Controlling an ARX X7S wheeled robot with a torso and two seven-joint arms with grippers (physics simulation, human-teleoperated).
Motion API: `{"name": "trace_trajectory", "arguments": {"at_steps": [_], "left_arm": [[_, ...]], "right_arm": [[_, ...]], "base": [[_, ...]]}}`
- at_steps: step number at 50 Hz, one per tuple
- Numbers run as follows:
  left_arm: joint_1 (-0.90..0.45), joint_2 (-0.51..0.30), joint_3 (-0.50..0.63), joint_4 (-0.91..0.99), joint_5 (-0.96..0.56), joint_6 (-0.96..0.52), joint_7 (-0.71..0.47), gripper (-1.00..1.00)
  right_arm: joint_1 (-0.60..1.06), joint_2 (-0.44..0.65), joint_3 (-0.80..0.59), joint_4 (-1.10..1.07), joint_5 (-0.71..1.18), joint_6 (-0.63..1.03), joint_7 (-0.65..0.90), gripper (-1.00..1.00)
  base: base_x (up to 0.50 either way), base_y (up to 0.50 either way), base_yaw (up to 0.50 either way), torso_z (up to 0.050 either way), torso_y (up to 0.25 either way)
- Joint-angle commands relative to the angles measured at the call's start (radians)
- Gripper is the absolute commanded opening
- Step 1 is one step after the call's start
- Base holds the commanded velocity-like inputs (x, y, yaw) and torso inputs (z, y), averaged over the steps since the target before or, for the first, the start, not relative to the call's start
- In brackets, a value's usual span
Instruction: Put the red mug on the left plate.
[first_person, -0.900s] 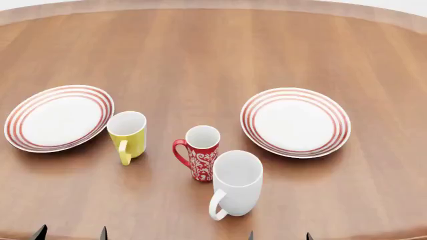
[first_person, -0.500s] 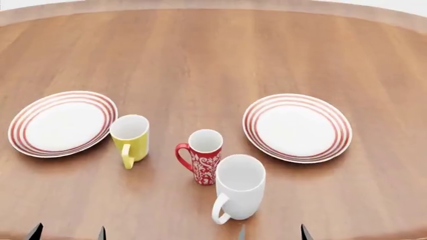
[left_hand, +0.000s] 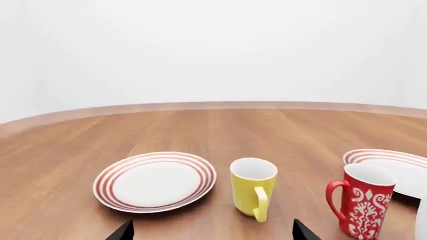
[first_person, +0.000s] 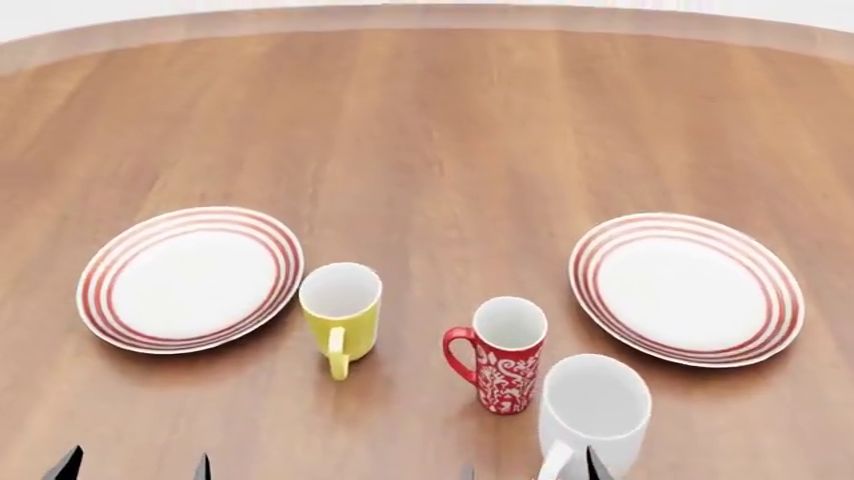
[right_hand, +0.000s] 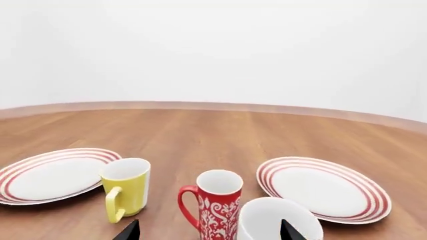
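At the near edge of the head view only dark fingertips show: the left gripper (first_person: 134, 465) as two tips well apart with nothing between them, so its jaws stand spread and empty, and the right gripper (first_person: 527, 468) likewise parted, its tips poking up either side of the white mug's (first_person: 593, 413) near part without visibly touching it. Both hang low, the left one short of the crockery. Just beyond the right gripper stands the white mug, upright, handle toward the robot. Close beside it, a little farther and to the left, the red mug (first_person: 506, 354) stands upright on the wooden table (first_person: 427, 130), its loop handle pointing left; it rests on bare wood, on neither plate. Further left, apart from it, is the yellow mug (first_person: 339, 310), upright, handle toward the robot, just beside the rim of the left plate (first_person: 190, 279), which lies flat and bare. Well off to the right lies the second plate (first_person: 686, 287).
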Motion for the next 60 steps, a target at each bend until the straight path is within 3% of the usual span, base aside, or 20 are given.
{"name": "trace_trajectory", "arguments": {"at_steps": [1, 60], "left_arm": [[0.002, -0.017, 0.015, 0.007, -0.012, -0.001, -0.017, 1.00], [-0.012, -0.073, 0.049, 0.003, -0.064, 0.005, -0.080, 1.00]], "right_arm": [[0.001, 0.014, -0.021, -0.004, 0.012, 0.000, 0.013, 1.00], [0.012, 0.066, -0.072, 0.005, 0.074, -0.016, 0.066, 1.00]], "base": [[0.20, 0.32, 0.00, 0.000, 0.000], [0.23, 0.33, 0.00, 0.000, 0.000]]}}
